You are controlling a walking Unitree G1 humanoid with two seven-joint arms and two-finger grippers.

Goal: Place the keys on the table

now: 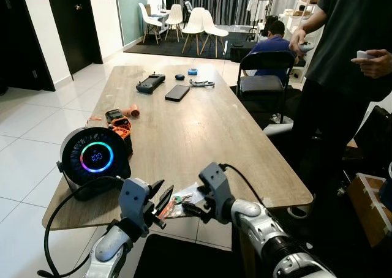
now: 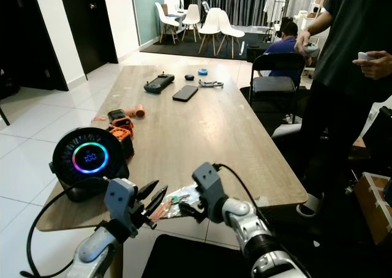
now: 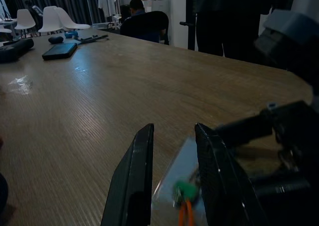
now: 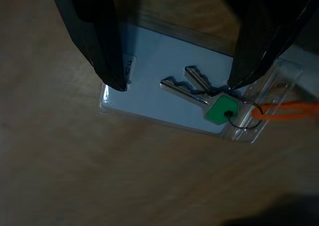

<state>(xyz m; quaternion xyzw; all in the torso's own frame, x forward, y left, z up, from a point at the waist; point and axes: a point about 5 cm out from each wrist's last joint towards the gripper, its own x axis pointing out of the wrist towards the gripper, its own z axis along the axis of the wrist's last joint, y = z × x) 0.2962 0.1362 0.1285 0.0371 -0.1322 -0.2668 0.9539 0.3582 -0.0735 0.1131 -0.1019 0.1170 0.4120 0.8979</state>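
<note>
The keys, silver with a green head, lie on a clear card holder with an orange strap. They rest on the wooden table close to its near edge. My right gripper hovers open just above them, one finger on each side of the holder. My left gripper is open too, just left of the keys, its fingers pointing along the tabletop towards the holder. In the left wrist view the right gripper is close on the right side of the keys.
A round black device with a glowing ring and an orange tool stand at the near left. A phone and a controller lie farther back. A person stands by the right edge, to the right of a black chair.
</note>
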